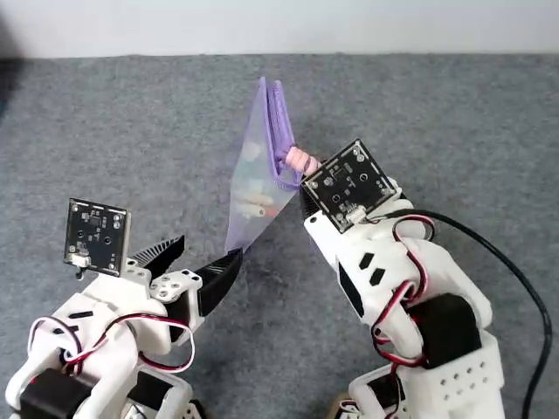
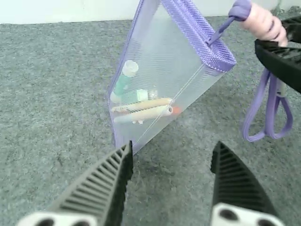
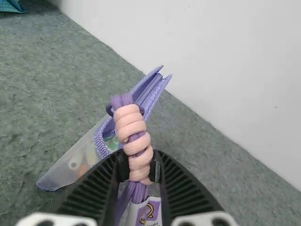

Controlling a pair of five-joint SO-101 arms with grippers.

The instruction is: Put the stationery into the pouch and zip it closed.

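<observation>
Right pincer (image 3: pixel 137 162) grips pink pull (image 3: pixel 131 134), pouch (image 3: pixel 80 160) partly hidden.

The bench (image 1: pixel 105 122) is seen to be grey and felt-like all over. It is bordered along its far edge by a white wall (image 1: pixel 279 26). A small teal object (image 3: pixel 10 4) is glimpsed near that wall, partly cut off.

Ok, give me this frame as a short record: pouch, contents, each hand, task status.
pouch: tilted up, low corner above the mat, hanging from its coil
stationery: inside the pouch, gathered at the low end
right hand: shut on the coil
left hand: open, beside the pouch's low corner; contact unclear
status: items in; zip looks shut along the visible edge
</observation>
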